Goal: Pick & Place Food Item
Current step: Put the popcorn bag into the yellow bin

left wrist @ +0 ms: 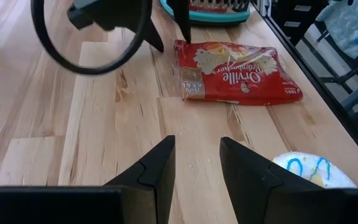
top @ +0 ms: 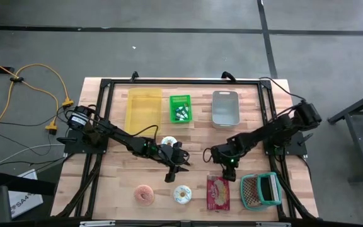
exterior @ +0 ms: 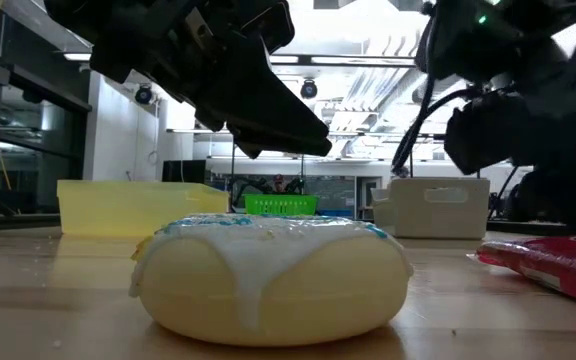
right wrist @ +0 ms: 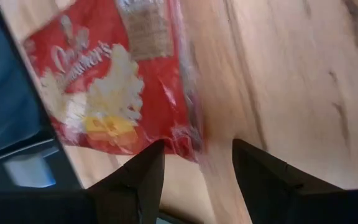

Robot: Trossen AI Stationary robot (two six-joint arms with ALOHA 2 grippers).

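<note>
Seen from above, a wooden table [top: 115,183] holds three bins along its far edge: a yellow bin [top: 144,106], a green bin [top: 181,108] with small items inside, and a grey bin [top: 225,108]. Along the near edge lie a pink donut [top: 145,194], a white iced donut [top: 182,194], a red popcorn bag [top: 218,192] and a teal box grater [top: 260,190].

Nothing is picked up yet, so the whole pick and place appears to lie ahead. No food item from the near row is in a bin, and none is held.

The right gripper [top: 228,168] hangs just above the far end of the popcorn bag, tilted downward. Its wrist camera shows the fingers spread with nothing between them, the bag's edge lying just ahead of the tips and slightly to one side. It looks to be lining up for a grasp, apparently not yet touching.

The left gripper [top: 174,169] waits mid-table, fingers apart and empty, with the white donut near it on the table.
</note>
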